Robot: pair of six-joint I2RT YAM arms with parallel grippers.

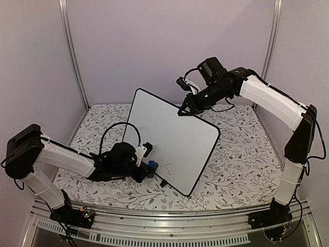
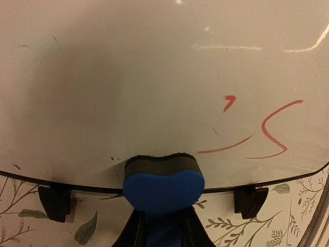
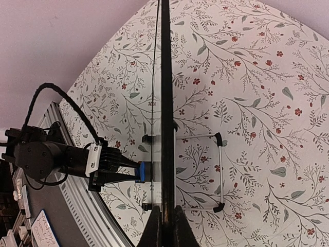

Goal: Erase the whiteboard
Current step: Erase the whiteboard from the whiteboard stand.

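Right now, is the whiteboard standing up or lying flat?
Standing: the whiteboard rests on its lower edge, right tool pinching its top rim.

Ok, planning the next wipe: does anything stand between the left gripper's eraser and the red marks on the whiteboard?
Nothing visible does. The eraser in the left gripper sits at the lower edge of the whiteboard, and only bare board lies between it and the red marks.

The whiteboard (image 1: 169,139) is a large white rectangle with rounded corners and a thin black rim. It stands up on its lower edge near the middle of the flowered table (image 1: 247,149). Two small black feet (image 2: 55,200) sit under that edge. A few thin red strokes (image 2: 272,134) mark the face close to it; the rest looks mostly clean.
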